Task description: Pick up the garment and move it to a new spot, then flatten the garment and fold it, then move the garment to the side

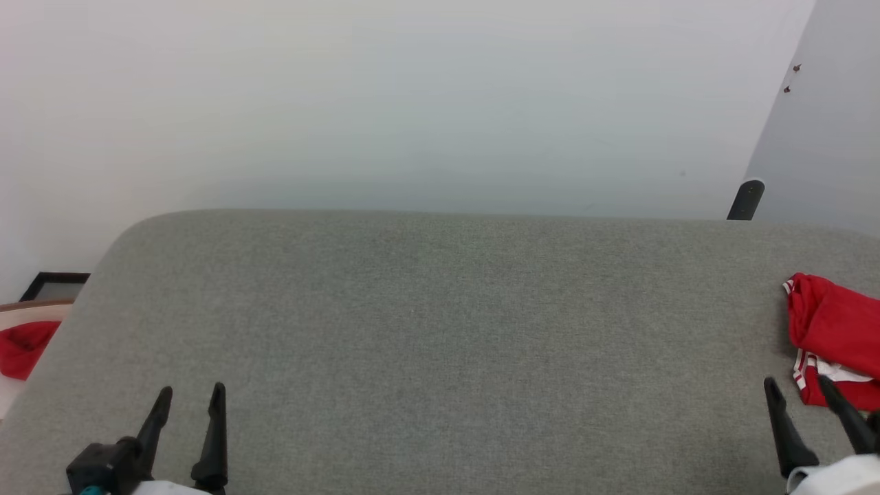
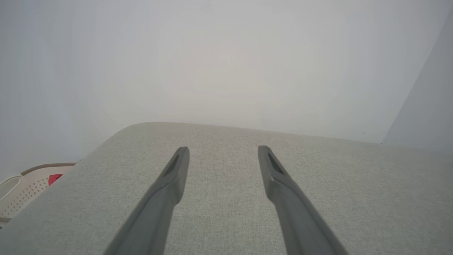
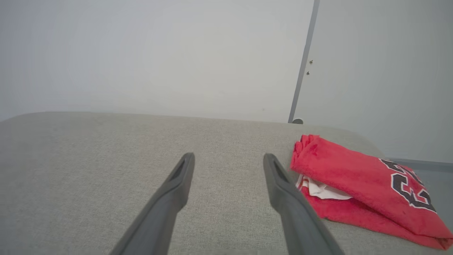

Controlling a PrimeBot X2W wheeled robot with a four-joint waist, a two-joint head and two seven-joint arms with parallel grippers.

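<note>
A pale, bare wall stands behind a grey fabric-covered worktop [image 1: 440, 330] with rounded far corners. The left fingers [image 1: 215, 430] stand spread wide with nothing between them, over the near left part of the cloth surface. The right fingers [image 1: 780, 419] are spread just as wide and hold nothing, at the near right.

The garment [image 1: 835, 323] lies as a folded red bundle on the worktop just to the outer side of the right fingers and a little ahead of their tips. A strip of white with red stripes peeks from between its layers, and part of a black-and-white number shows on top. The nearer finger does not touch its edge.

Out past the left fingers, off the worktop's left edge, a cream perforated basket [image 2: 24, 187] holds a small red cloth [image 1: 24, 347].
</note>
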